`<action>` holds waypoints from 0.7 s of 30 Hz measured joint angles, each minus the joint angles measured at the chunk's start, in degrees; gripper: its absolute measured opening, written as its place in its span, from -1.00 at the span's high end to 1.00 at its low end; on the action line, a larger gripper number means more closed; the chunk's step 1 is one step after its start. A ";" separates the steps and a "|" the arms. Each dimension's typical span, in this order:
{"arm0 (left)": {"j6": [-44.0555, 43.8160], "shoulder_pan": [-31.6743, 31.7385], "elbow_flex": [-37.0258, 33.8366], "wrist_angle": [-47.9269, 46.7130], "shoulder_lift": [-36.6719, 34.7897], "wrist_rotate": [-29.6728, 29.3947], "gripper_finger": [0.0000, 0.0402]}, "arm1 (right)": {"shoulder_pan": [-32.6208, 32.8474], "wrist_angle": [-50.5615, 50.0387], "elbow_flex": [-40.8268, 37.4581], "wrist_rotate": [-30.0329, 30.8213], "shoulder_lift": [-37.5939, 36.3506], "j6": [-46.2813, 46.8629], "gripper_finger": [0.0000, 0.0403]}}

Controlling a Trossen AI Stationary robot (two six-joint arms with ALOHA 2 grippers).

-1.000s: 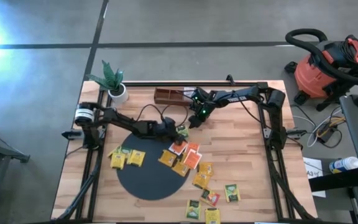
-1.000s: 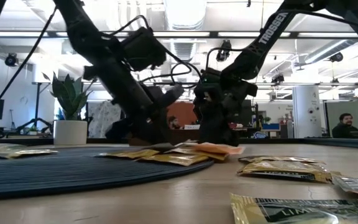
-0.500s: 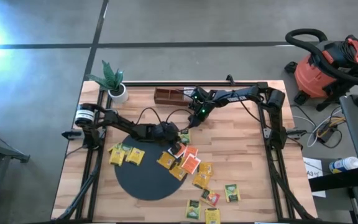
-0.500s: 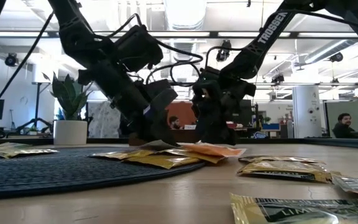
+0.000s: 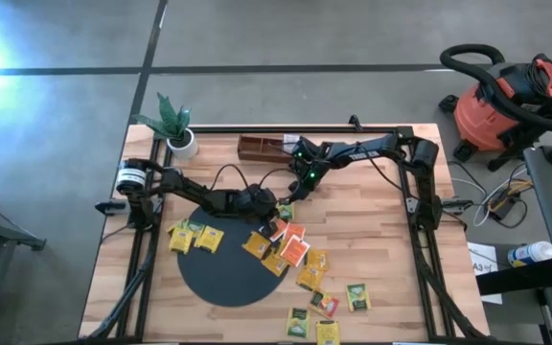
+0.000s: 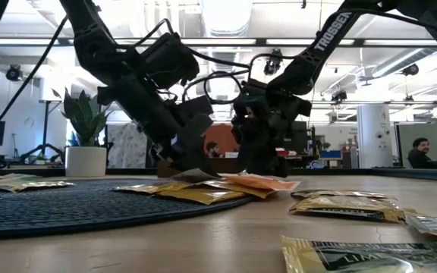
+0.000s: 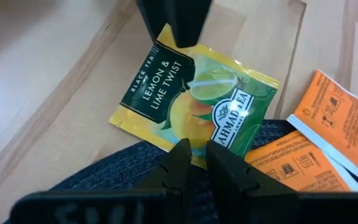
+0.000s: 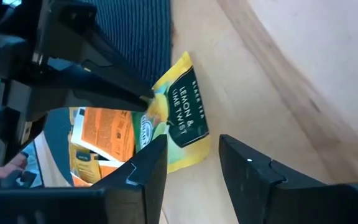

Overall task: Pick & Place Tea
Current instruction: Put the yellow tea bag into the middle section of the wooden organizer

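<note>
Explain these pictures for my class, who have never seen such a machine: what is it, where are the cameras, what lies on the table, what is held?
This is a robot with two dark arms, each ending in a two-finger gripper. One picture looks straight down on the wooden table, one looks level across it, and one comes from a camera on each wrist. On the table are a black round mat, a wooden compartment tray, a potted plant and many small tea packets in yellow, orange and green. The left gripper pinches the edge of a lemon and lime tea packet. The right gripper hovers open close by.
</note>
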 joint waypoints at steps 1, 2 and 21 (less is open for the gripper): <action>0.68 0.01 -0.03 0.21 0.00 -0.05 0.73 | 0.00 0.04 0.00 0.00 0.00 -0.07 0.29; 1.55 0.03 -0.03 0.70 0.00 -0.20 0.73 | 0.00 0.06 -0.02 0.00 0.00 -0.08 0.29; 5.59 0.72 -0.01 4.04 -0.16 -2.49 0.73 | 0.50 2.20 -0.04 1.11 0.02 -3.10 0.76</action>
